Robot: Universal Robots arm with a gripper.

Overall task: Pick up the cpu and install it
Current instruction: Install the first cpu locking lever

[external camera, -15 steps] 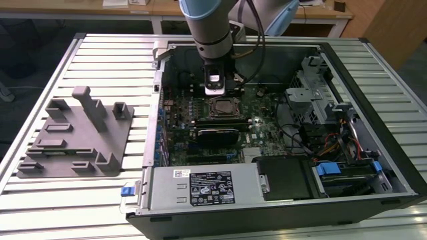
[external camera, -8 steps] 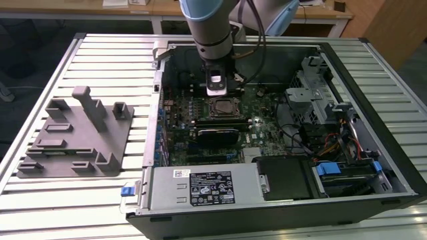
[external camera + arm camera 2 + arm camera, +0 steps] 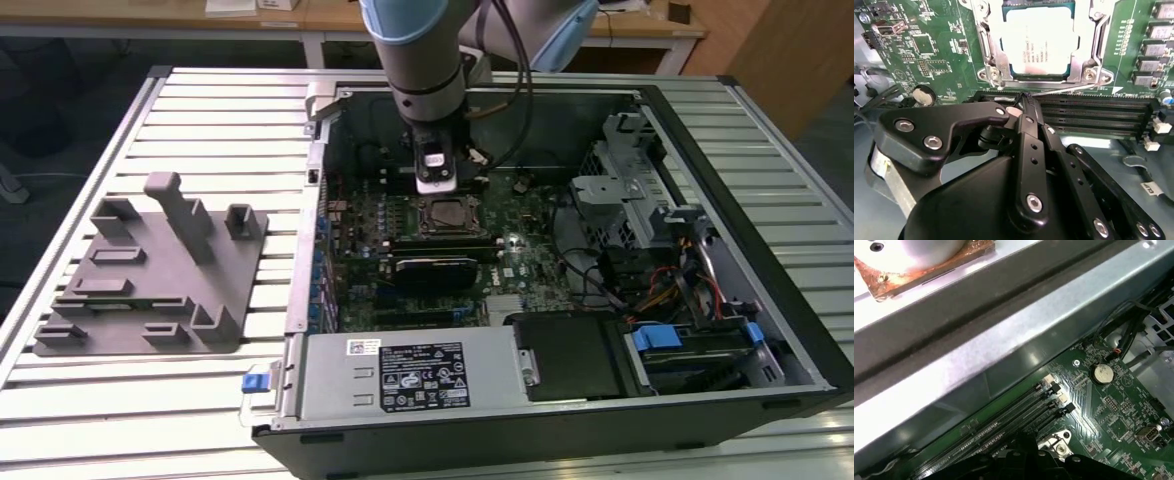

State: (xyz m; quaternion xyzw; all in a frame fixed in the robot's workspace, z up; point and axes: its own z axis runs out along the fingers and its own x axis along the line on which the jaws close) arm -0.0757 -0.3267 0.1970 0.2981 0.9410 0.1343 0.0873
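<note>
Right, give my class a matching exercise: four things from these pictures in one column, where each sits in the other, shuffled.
1. cpu
2. tool
3. grey fixture
4. coin cell

A. on the slatted table, outside the case
B. over the black memory slots
C. seated in the socket frame
D. flat on the green board

Pairs: 1-C, 2-B, 3-A, 4-D

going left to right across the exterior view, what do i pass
grey fixture → computer case's wall → cpu → metal drive cage
</note>
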